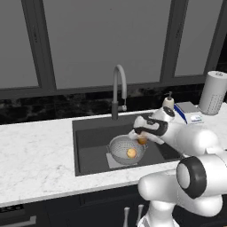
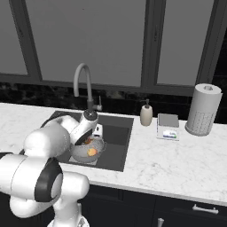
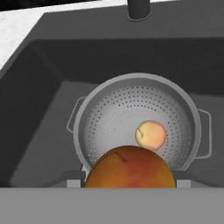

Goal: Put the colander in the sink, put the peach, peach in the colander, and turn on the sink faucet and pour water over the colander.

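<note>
Colander: grey, perforated, upright on the sink floor.
Pale peach: rested inside the colander bowl.
Deep orange peach: held above the colander's near rim.
Faucet: gooseneck, arched over the basin.

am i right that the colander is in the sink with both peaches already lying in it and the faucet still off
Not quite. Only the paler peach lies in the colander; the hand view shows the deep orange peach held in the gripper above the colander's rim. The rest stands: the colander sits in the sink, and no water runs from the faucet.
</note>
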You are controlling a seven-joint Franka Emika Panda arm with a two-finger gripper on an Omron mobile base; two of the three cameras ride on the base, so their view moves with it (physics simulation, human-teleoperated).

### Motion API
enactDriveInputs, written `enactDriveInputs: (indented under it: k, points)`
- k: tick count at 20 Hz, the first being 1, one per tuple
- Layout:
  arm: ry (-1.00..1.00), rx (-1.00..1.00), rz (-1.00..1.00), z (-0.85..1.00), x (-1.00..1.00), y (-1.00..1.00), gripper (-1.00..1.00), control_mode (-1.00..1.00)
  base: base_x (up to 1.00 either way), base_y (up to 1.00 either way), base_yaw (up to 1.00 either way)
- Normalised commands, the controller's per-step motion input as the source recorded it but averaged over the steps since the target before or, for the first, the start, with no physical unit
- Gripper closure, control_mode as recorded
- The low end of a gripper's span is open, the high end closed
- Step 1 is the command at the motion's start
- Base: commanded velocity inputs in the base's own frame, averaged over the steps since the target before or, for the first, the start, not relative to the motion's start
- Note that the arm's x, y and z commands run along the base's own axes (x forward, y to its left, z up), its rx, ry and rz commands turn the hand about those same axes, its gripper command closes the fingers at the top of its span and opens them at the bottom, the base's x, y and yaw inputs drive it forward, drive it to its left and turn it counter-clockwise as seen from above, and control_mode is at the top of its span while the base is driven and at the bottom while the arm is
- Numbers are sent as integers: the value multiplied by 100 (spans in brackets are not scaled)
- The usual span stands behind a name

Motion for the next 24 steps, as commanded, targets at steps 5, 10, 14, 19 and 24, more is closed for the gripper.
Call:
enactDriveInputs:
  k: [5, 10, 14, 19, 24]
  points:
    - [10, 0, 17, -36, 65, -11, 100, -100, 0, 0, 0]
    - [21, 0, 1, -54, 62, 15, 100, -100, 0, 0, 0]
    - [17, 0, 0, -65, 37, 17, 100, -100, 0, 0, 0]
    - [8, 0, 0, -50, 38, 11, 100, -100, 0, 0, 0]
    - [2, 0, 0, -34, 32, 0, 100, -100, 0, 0, 0]
